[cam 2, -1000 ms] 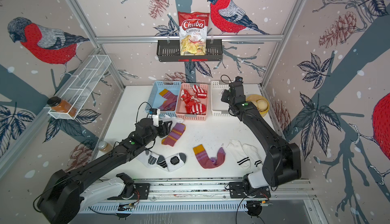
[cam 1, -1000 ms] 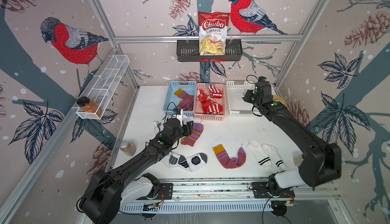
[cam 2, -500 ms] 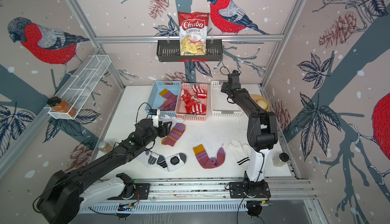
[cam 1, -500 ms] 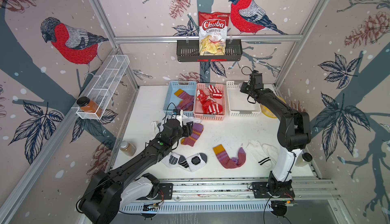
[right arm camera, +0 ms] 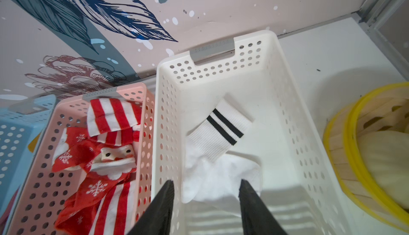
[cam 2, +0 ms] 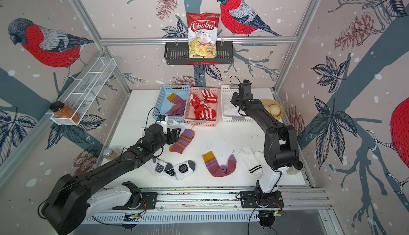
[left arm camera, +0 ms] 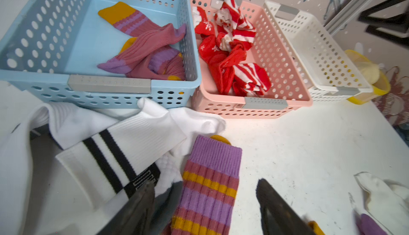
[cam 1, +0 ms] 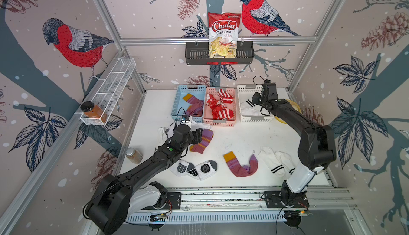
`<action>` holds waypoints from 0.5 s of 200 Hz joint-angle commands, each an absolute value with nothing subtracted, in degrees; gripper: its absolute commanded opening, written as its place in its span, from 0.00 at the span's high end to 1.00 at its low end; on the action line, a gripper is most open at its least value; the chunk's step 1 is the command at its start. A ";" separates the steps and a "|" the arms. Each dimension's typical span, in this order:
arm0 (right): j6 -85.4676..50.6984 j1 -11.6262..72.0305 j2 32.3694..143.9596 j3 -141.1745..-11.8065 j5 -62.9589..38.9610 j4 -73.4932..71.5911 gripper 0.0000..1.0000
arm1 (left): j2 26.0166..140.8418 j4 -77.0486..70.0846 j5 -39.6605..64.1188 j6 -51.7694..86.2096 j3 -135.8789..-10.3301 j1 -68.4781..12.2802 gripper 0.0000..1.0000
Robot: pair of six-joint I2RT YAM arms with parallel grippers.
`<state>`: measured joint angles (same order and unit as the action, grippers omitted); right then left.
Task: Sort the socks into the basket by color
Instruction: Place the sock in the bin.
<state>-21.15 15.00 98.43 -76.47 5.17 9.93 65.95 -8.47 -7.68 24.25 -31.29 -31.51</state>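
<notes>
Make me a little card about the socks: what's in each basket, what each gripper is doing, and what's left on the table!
Blue basket: purple socks
Pink basket: red-and-white socks
White basket: striped white sock
Left gripper: open, over a purple sock on the table
Right gripper: open, above the white basket, holding nothing
Left on table: another purple sock, grey-patched socks, white striped socks

Bare table [cam 1: 243,134] centre — purple sock [left arm camera: 212,156] between left gripper [left arm camera: 205,181] jaws, white sock in white basket [right arm camera: 221,72] under right gripper [right arm camera: 206,181].
</notes>
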 commanded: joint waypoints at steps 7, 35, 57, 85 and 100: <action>-23.36 17.28 90.95 -69.33 4.83 6.81 0.47 | 70.17 -6.42 -15.29 25.87 -33.22 -30.64 0.24; -25.72 20.47 82.29 -60.54 5.42 4.79 0.46 | 77.19 -5.44 -15.76 26.20 -35.83 -27.90 0.24; -27.36 23.79 75.98 -54.60 6.54 3.71 0.45 | 81.70 -5.17 -14.59 25.85 -37.73 -25.34 0.28; -29.19 27.20 68.75 -49.02 8.78 4.48 0.45 | 84.93 -3.76 -13.50 25.88 -39.22 -22.72 0.34; -29.96 28.06 65.57 -46.06 8.95 4.59 0.44 | 85.08 -3.77 -13.20 26.02 -39.02 -21.98 0.36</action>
<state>-27.35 26.98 69.34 -49.21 6.55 5.93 84.55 -5.30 -13.65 25.65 -38.70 -22.96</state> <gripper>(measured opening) 0.554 0.650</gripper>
